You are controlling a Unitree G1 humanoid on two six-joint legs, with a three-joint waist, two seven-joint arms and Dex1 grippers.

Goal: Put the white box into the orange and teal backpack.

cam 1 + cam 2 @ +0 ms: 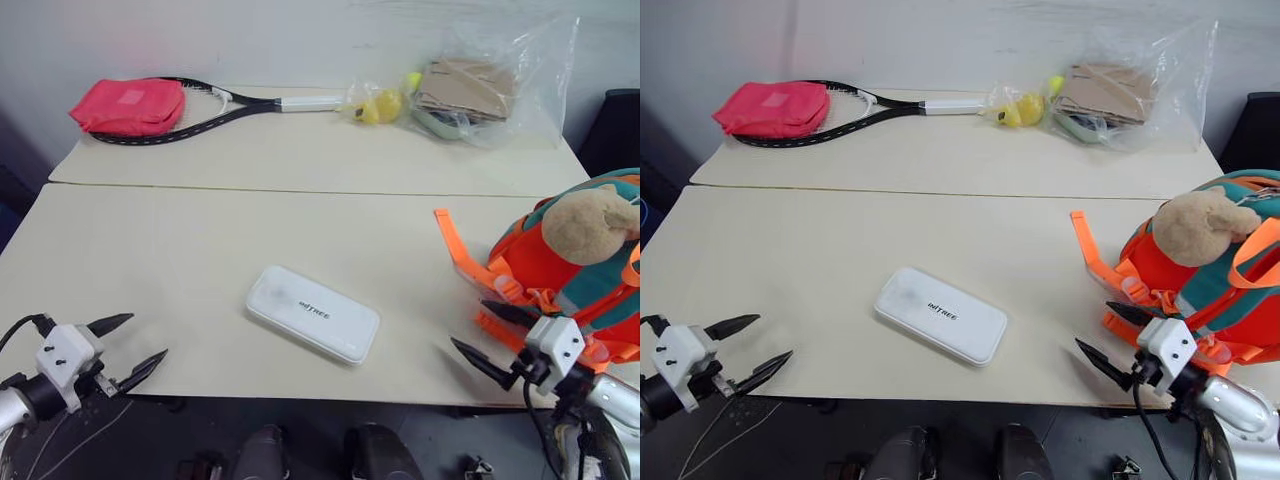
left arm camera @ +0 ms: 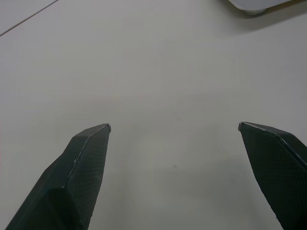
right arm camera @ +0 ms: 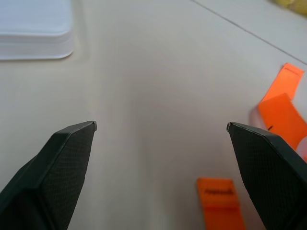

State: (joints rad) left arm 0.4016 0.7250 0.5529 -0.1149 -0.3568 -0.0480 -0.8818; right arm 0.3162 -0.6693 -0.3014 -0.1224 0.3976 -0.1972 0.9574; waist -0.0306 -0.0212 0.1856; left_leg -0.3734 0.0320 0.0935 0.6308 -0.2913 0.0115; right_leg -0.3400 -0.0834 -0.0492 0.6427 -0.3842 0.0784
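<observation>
Near front table edge: white box (image 1: 313,313) lies free; both claws spread, left claw (image 1: 132,345), right claw (image 1: 485,334).

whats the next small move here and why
Probably bring both open grippers, left and right, inward toward the flat white oblong box. It lies untouched between them on the beige table, with the orange and teal fabric backpack at the right.
</observation>
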